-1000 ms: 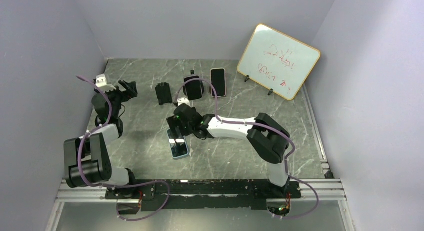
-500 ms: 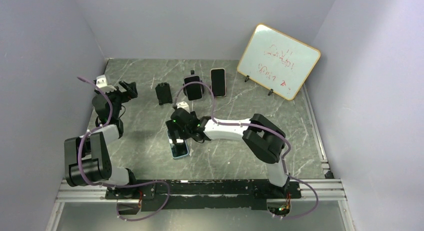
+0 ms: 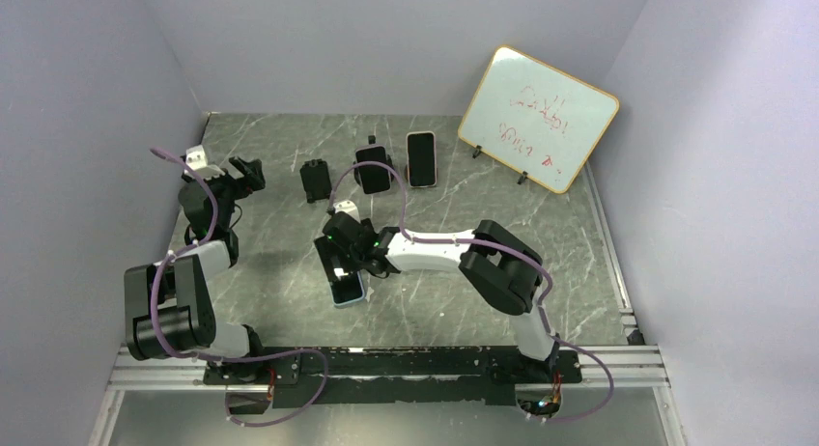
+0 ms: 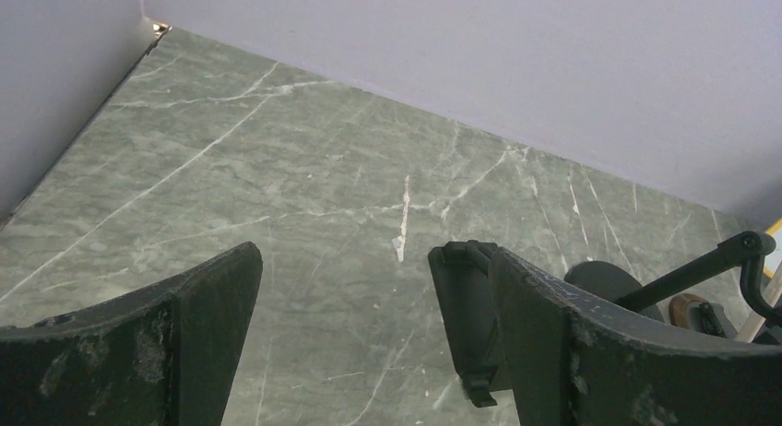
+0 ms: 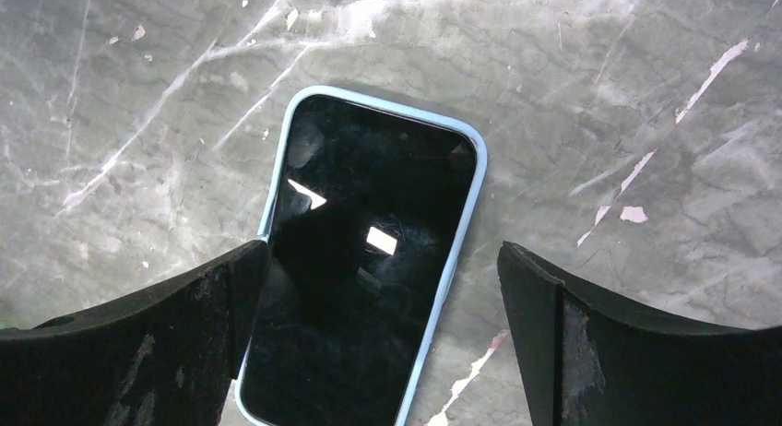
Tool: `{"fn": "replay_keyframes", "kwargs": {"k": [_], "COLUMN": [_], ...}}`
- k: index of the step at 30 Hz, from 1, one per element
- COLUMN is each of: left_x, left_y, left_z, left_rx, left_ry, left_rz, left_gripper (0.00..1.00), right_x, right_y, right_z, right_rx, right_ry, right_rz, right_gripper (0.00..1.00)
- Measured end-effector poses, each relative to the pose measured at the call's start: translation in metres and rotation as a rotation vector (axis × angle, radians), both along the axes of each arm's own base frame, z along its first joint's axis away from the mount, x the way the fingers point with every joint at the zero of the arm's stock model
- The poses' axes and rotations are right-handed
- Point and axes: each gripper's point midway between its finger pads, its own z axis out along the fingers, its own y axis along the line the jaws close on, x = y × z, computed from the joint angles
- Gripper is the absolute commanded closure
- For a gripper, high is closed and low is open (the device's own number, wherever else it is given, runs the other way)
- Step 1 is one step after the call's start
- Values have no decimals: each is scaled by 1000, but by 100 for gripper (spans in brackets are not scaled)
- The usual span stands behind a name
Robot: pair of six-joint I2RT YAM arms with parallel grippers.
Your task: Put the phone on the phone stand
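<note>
Top view: phone [image 3: 346, 287] in a light-blue case, flat and screen up on the marble table [image 3: 454, 190], well apart from the empty black phone stand [image 3: 314, 181], on its near side and slightly to its right. Over the phone's end nearer the stand, right gripper [image 3: 335, 260], jaws spread wide, nothing gripped. Near the stand, on its left, left gripper [image 3: 249, 171], likewise spread and empty. Just right of the stand, a second phone [image 3: 373, 166], dark, propped or flat impossible to tell. Beyond that, a pale-cased phone [image 3: 420, 158] propped up at a slant. Much farther right of the stand, a tilted whiteboard [image 3: 538, 118] with red scribbles.

Left wrist view: two dark fingers [image 4: 184, 343] wide apart, bare marble between them. Stand upright close ahead, partly hidden behind the right finger.

Right wrist view: phone straight below, glossy black screen up, blue rim around it, lying askew. Scuffed fingers [image 5: 627, 352] set wide on either side, the left one overlapping the phone's edge in view, contact impossible to tell.
</note>
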Motion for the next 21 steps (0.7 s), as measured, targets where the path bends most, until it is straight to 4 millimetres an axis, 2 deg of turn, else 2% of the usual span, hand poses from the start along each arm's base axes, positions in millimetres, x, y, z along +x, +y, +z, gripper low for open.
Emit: {"fn": "replay_keyframes", "kwargs": {"k": [14, 21], "left_x": [1, 0], "left_y": [1, -20], "left_z": [-10, -16], "left_rx": [-11, -20], "left_ry": [30, 43], "left_rz": [10, -23], "left_gripper": [3, 3], "right_x": [-4, -9], "right_y": [1, -3], "right_z": [0, 6], "right_rx": [-11, 8], "right_ry": [-13, -24], "right_rz": [3, 6], "right_gripper": [2, 2]}}
